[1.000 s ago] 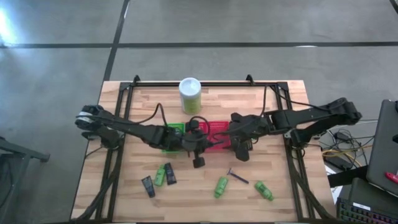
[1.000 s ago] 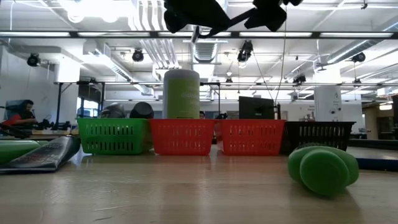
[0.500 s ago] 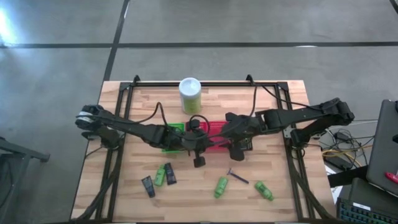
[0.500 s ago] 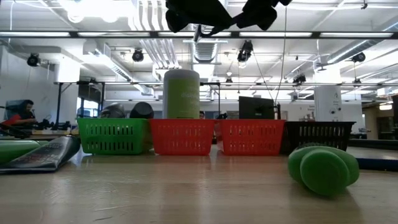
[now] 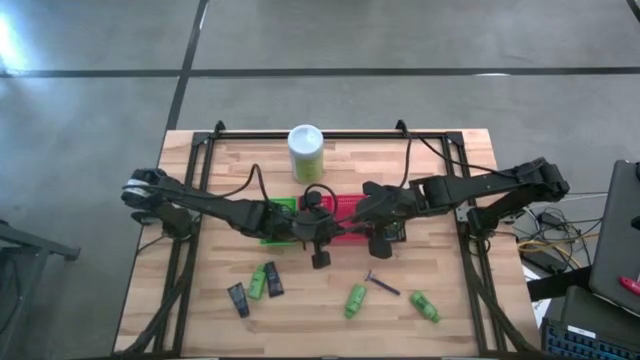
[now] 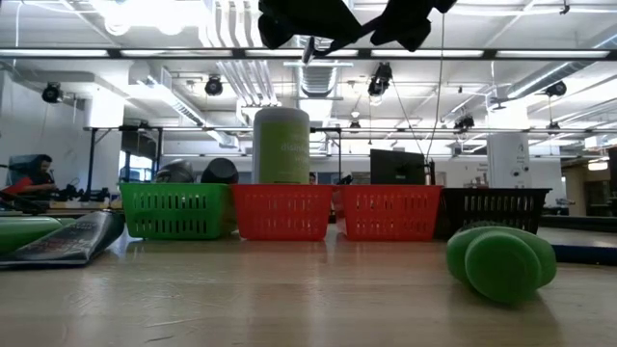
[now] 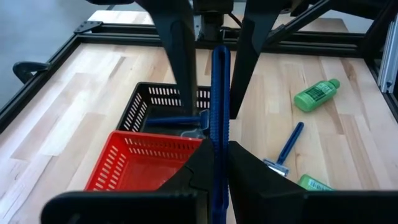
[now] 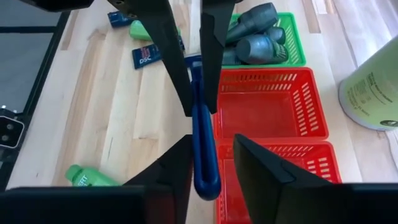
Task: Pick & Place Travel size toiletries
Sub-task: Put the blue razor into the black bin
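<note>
My left gripper (image 7: 219, 152) is shut on a thin dark-blue razor (image 7: 219, 93), high above the red baskets (image 5: 350, 207) at mid-table. My right gripper (image 8: 211, 146) faces it, open, with a finger on each side of the razor's far end (image 8: 200, 118); whether it touches, I cannot tell. Another razor (image 7: 177, 121) lies in the dark basket (image 7: 144, 109), and a third (image 5: 382, 283) lies on the table. Green tubes (image 5: 355, 299) (image 5: 424, 306) (image 5: 258, 280) and dark tubes (image 5: 237, 297) lie near the near edge. Grey tubes (image 8: 255, 34) fill the green basket (image 8: 292, 40). My left gripper pinches the razor's handle (image 7: 219, 140) between its two fingers. The fingers come level from the table's left and lie along the razor, which sticks straight out ahead of them. The razor is lifted clear, above the baskets.
A large white-and-green canister (image 5: 305, 152) stands behind the basket row, near the far edge. The baskets stand in a row, green (image 6: 175, 210), two red (image 6: 282, 210), dark (image 6: 494, 207). A black frame rail (image 5: 190, 200) borders the table. Bare wood lies between baskets and scattered tubes.
My right gripper has moved a little toward the table's left, closing in on my left gripper, so its open fingers now stand around the razor's end. My left gripper and the razor have kept still.
</note>
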Tool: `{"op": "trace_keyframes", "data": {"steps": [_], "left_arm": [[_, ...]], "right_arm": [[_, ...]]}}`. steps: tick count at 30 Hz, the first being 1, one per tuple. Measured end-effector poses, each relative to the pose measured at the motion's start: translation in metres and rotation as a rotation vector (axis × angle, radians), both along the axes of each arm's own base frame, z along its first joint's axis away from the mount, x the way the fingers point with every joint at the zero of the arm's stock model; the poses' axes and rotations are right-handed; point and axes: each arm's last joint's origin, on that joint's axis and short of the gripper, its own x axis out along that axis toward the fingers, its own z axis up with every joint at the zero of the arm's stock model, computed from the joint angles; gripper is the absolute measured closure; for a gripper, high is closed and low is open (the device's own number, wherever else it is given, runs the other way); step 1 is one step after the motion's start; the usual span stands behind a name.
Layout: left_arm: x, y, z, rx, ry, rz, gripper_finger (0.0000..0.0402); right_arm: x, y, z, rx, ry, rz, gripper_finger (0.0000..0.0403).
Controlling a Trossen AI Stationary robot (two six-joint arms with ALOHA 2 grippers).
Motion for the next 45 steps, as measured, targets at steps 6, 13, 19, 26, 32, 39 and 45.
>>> {"op": "trace_keyframes", "data": {"steps": [6,13,19,26,32,39,45], "left_arm": [[0.0,0.0,0.0,0.003,0.001,0.005,0.0371],[-0.001,0.002,-0.005,0.007,0.014,0.01,0.0371],[-0.001,0.003,-0.005,0.009,0.015,0.012,0.0347],[-0.001,0.003,-0.007,-0.004,0.017,0.045,0.0228],[-0.004,0.004,-0.008,0.015,0.023,0.116,0.0125],[-0.013,0.007,-0.004,0.02,0.047,0.203,0.0074],[-0.019,0.006,-0.005,-0.096,0.068,0.225,0.0076]], "right_arm": [[0.0,-0.001,0.0,0.004,-0.001,-0.002,0.0337],[0.0,-0.001,0.0,0.01,0.002,-0.003,0.0361],[0.0,-0.001,0.0,0.01,0.004,-0.004,0.0366],[-0.004,-0.002,-0.002,-0.002,0.04,-0.02,0.0367],[-0.014,-0.007,-0.01,-0.041,0.176,-0.075,0.0368],[-0.041,-0.023,-0.017,-0.053,0.427,-0.143,0.0369],[-0.074,-0.061,-0.014,0.25,0.654,-0.199,0.0369]]}}
